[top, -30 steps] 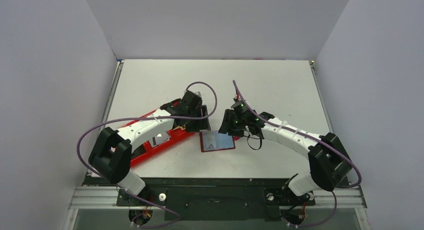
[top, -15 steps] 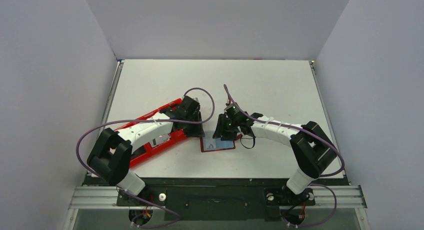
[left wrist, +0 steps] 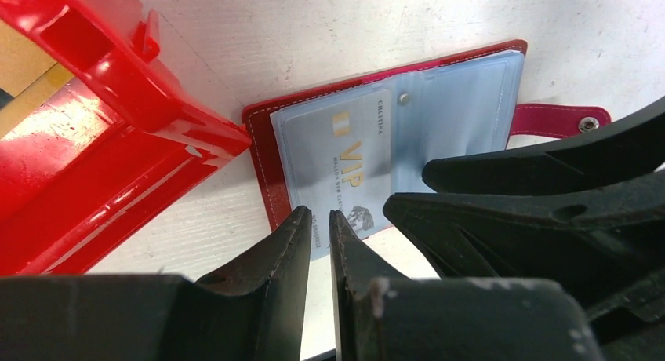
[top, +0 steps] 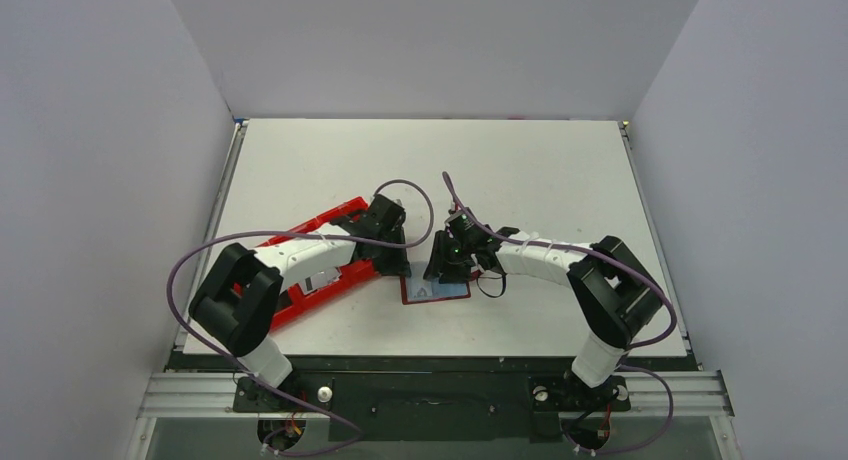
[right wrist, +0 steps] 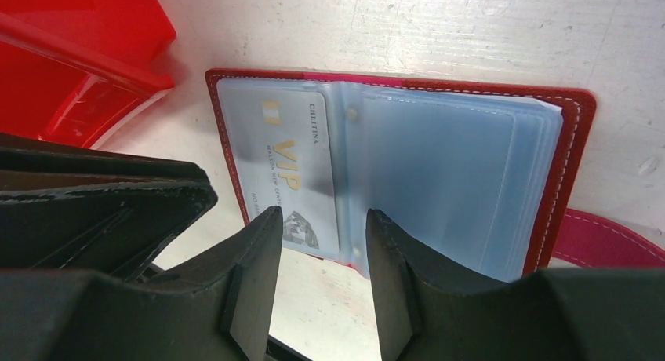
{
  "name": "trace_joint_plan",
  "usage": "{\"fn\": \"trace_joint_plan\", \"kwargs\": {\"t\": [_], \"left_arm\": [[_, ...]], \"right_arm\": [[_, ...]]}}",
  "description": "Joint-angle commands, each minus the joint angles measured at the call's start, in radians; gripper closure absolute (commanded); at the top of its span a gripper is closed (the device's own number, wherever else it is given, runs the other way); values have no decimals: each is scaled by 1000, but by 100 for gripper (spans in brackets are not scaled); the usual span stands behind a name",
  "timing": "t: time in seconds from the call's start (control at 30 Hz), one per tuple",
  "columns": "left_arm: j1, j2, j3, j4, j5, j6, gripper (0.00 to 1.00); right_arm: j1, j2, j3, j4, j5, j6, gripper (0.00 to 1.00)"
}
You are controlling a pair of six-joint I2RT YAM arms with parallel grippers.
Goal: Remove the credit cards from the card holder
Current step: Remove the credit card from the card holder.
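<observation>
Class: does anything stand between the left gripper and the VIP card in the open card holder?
Nothing solid does. The left gripper is right at the near end of the card. Only a clear sleeve of the card holder covers the card's face. The right gripper hovers beside, not between.

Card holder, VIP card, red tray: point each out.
card holder [right wrist: 575, 141], right wrist view, red cover edge at right.
VIP card [right wrist: 286, 161], right wrist view, gold lettering.
red tray [left wrist: 102, 71], left wrist view, its side wall.

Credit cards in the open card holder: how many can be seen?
1: a pale VIP card in the card holder's sleeve nearest the red tray. The other stacked sleeves look empty but could hide more.
</observation>
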Motion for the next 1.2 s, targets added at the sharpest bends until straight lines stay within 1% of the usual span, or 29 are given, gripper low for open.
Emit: {"fn": "trace_joint_plan", "kwargs": {"t": [0.0,0.17,0.77,0.93,1.13,1.17], "left_arm": [[-3,22,-9,65,14,-10,88],[-7,52,-16,88,16,-12,91],[-32,117,-11,105,20,-23,95],[-35,127,-12,100,16,-33,96],[-35,138,-10,85,7,-37,98],[-35,141,-10,83,5,-38,98]], "right_arm": [[0,9,15,53,-4,12,60],[-7,15,-1,69,-8,19,61],[-46,41,-58,140,-58,47,62],[-86,32,-124,237,-112,85,64],[-137,9,-216,391,-182,146,66],[-142,7,-238,438,-201,157,67]]}}
